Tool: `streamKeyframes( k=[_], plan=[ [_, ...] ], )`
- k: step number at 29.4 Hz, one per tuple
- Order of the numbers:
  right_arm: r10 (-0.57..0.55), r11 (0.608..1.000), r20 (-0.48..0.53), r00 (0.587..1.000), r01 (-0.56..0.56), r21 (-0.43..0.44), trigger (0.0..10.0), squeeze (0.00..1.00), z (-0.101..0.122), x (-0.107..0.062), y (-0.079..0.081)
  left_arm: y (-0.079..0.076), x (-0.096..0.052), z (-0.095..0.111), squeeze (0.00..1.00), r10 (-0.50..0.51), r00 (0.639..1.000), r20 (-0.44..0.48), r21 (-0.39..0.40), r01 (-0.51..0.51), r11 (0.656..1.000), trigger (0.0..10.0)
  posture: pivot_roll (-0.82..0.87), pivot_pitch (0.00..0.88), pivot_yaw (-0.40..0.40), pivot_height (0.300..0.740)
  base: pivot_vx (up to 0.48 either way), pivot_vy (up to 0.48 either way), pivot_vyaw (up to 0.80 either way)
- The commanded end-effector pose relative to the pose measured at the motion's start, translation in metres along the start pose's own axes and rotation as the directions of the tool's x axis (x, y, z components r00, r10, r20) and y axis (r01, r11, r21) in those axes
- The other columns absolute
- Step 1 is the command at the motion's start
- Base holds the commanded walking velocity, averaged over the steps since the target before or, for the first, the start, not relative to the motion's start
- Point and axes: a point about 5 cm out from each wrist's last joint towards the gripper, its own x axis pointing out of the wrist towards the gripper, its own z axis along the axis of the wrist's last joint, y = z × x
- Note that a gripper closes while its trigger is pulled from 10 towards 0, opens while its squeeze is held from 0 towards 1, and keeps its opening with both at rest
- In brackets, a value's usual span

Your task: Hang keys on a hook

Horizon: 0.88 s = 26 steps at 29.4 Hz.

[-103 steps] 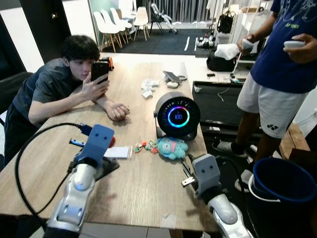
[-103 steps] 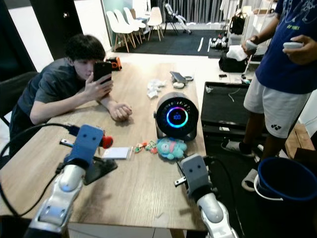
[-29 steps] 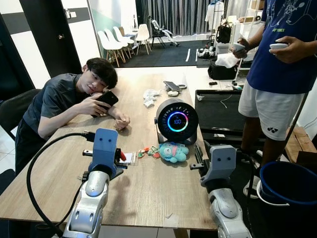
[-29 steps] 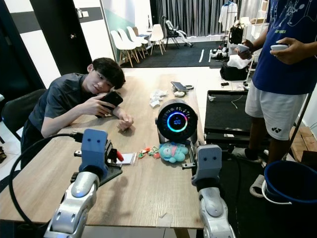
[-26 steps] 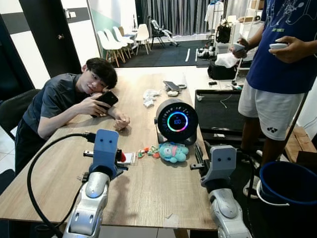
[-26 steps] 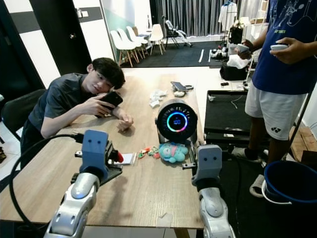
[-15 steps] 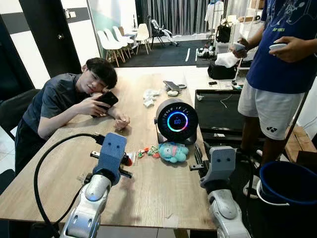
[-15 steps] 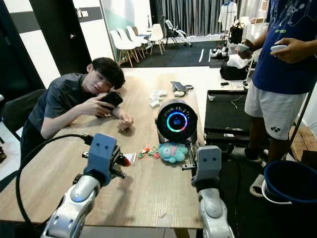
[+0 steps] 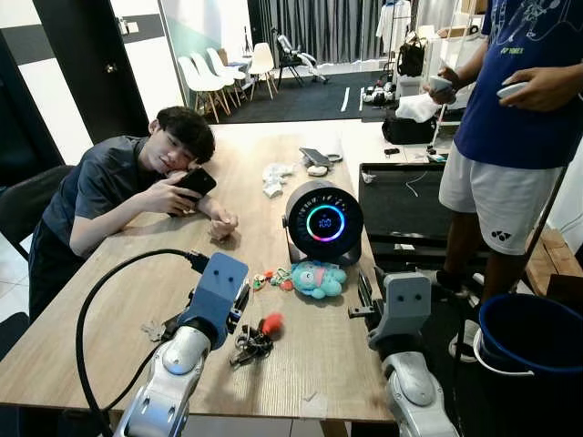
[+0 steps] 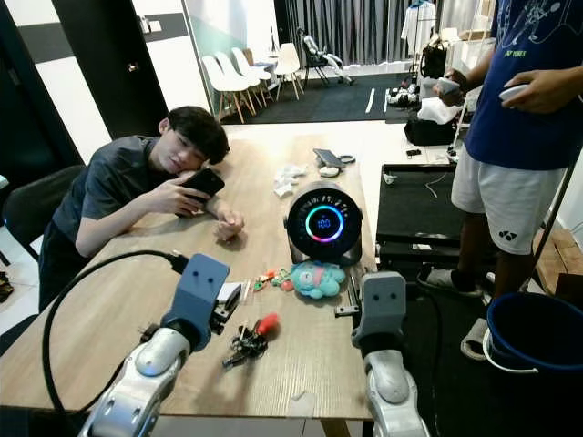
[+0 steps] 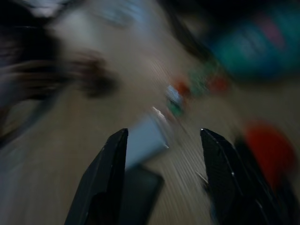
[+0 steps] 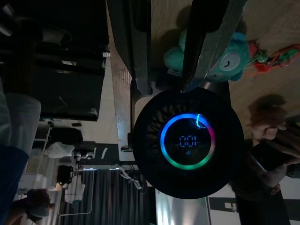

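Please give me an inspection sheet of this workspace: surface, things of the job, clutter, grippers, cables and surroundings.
Surface: wooden table, bare at the near edge.
Job's things: keys with a red tag lie on the table by the left gripper; hook: nothing seen.
Clutter: teal plush toy, round black device with a glowing ring, white card, crumpled paper.
Grippers: left gripper jaws open, low over the table; right gripper at the table's right edge, jaws apart.
Cables: black cable loops from the left wrist.
Surroundings: seated person holding a phone, standing person, blue bucket.
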Motion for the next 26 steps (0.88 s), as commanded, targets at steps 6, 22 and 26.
streamKeyframes(
  k=[6,22,26],
  plan=[
    [0.003,1.000,-0.007,1.000,-0.003,0.002,10.0,0.00,-0.001,-0.002,0.000,0.018,-0.033,-0.015,0.00,-0.243,0.967,-0.083,0.066,0.248,0.966,10.0,0.02,0.058,0.131,0.740,0.000,0.000,0.00],
    [0.024,1.000,-0.021,0.999,-0.023,0.012,10.0,0.00,-0.005,-0.001,0.005,-0.013,-0.032,-0.007,0.00,-0.380,0.921,-0.079,0.049,0.385,0.922,8.9,0.05,0.069,0.126,0.740,0.000,0.000,0.00],
    [0.022,1.000,-0.023,0.999,-0.022,0.012,10.0,0.00,-0.005,-0.002,0.005,-0.013,-0.021,-0.008,0.00,-0.336,0.938,-0.082,0.043,0.340,0.939,8.7,0.05,0.078,0.128,0.740,0.000,0.000,0.00]
  ],
)
